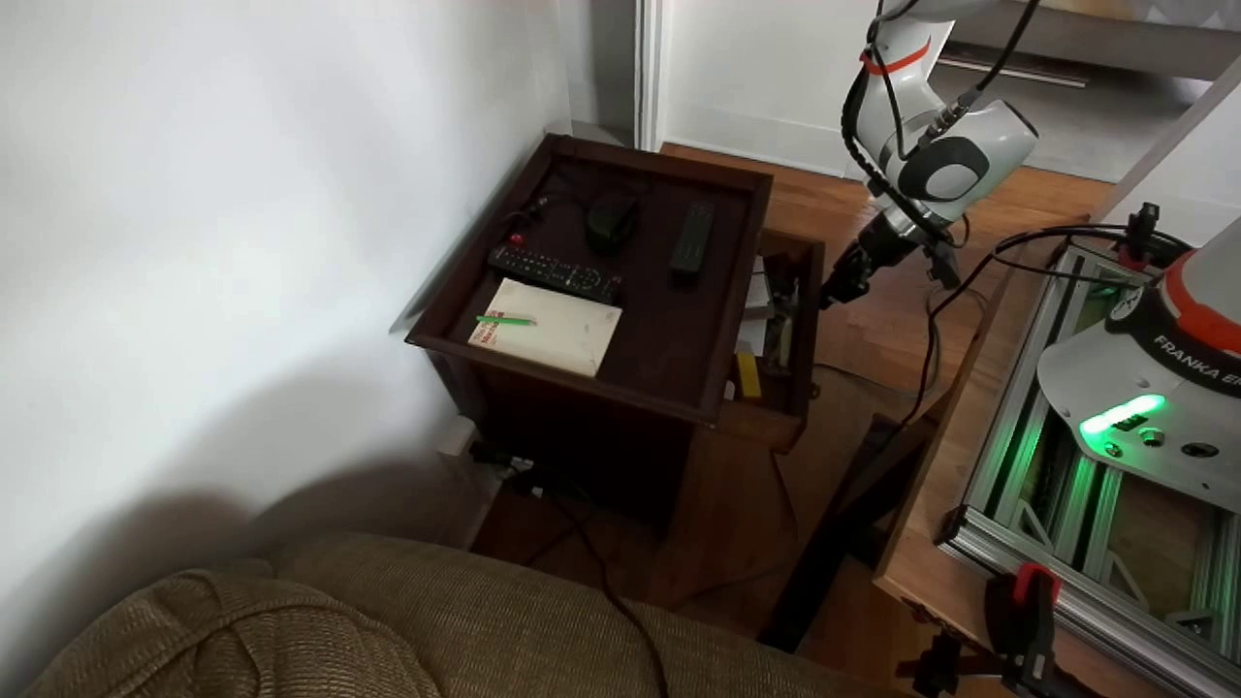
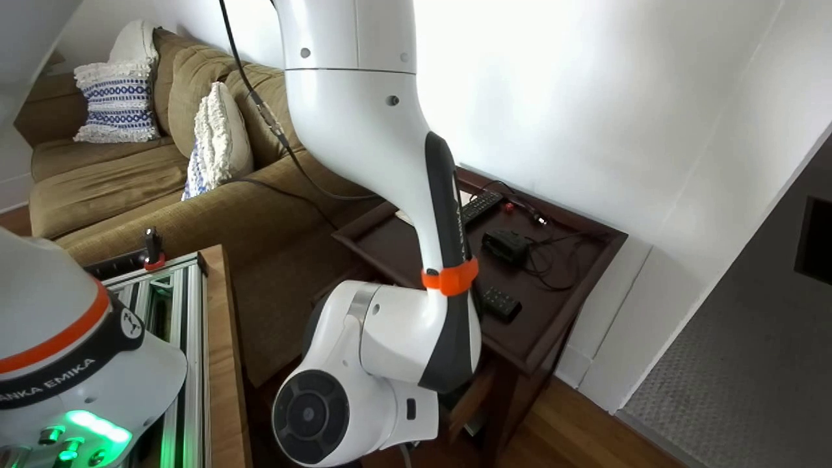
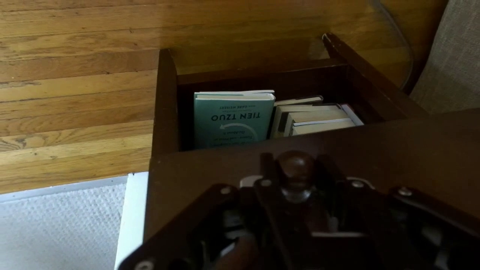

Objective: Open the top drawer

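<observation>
The top drawer (image 1: 812, 334), dark reddish-brown, is pulled part-way out of the small side table (image 1: 669, 330), with loose items showing inside. Its side also shows in an exterior view (image 2: 473, 395), partly behind the arm. In the wrist view the drawer front (image 3: 206, 176) spans the middle, with a round wooden knob (image 3: 296, 165) on it. My gripper (image 3: 297, 170) has its fingers opening at both sides of this knob. In an exterior view the gripper (image 1: 840, 291) is at the outer face of the drawer front. In the view from behind the arm the fingers are hidden.
On the tabletop lie remotes (image 1: 557, 274), a dark device (image 1: 611, 225) and a pale book (image 1: 553, 330) with a green pen. Books (image 3: 234, 116) stand in the lower compartment. A couch (image 1: 465, 620), a wall and the robot's wooden bench (image 1: 955, 465) stand close; cables cross the floor.
</observation>
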Motion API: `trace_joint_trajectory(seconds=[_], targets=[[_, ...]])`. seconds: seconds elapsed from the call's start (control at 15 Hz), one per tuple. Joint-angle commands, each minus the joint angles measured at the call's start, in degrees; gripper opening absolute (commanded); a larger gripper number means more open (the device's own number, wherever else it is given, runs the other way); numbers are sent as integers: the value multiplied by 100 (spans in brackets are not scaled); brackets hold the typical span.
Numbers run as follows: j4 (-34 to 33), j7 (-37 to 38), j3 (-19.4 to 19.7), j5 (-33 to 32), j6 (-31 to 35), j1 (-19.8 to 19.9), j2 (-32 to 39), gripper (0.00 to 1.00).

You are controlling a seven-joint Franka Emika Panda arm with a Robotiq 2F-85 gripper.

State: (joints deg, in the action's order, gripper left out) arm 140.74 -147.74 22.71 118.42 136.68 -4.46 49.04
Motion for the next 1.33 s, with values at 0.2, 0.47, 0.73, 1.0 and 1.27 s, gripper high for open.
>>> trace_joint_trajectory(seconds=[0.2,0.47,0.73,1.0,1.27], targets=[[-31,-250,640,-254,843,232,863,85],[-182,147,535,-340,1597,-49,829,100],[57,748,360,-897,2497,-536,495,100],[382,1570,110,-1045,2835,-866,-136,100],[512,2318,-40,-835,3008,-1122,-724,100]])
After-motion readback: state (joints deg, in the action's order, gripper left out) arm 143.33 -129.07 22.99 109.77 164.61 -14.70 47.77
